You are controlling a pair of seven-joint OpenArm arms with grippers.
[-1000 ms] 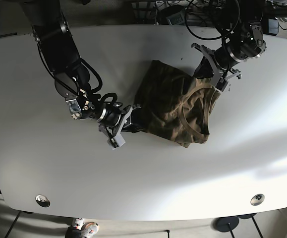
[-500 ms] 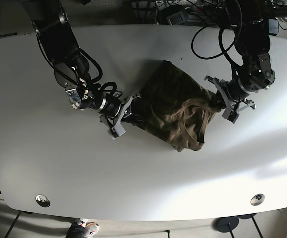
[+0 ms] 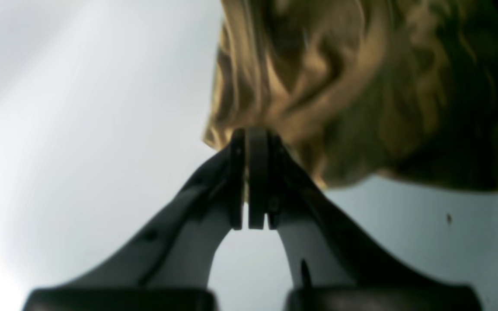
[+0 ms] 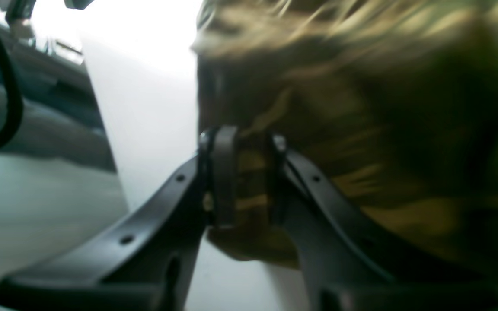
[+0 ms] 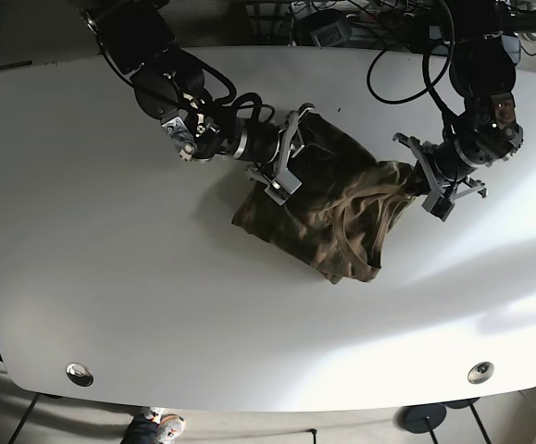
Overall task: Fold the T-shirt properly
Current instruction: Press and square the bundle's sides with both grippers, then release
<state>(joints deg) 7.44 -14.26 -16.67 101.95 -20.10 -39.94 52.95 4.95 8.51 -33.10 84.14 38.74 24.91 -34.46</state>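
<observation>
1. A fold is under way, as I judge it: only the left arm is gripping the olive camouflage T-shirt (image 5: 328,208) at one side while it is lying bunched near the middle of the white worktop (image 5: 110,296).
2. The right end effector (image 4: 240,172) is holding no cloth between its pads, its jaws standing slightly apart over the fabric.
3. The left end effector (image 3: 251,172) is clamping a thin edge of the shirt, its jaws nearly meeting.
4. In the base view the right end effector (image 5: 281,162) is sitting at the shirt's upper-left edge and the left end effector (image 5: 434,180) at its right edge, beside the neckline.
5. The next move is probably calling for the right end effector to move back off the shirt while the left keeps its hold, laying the cloth flat without dragging the lower layers.
</observation>
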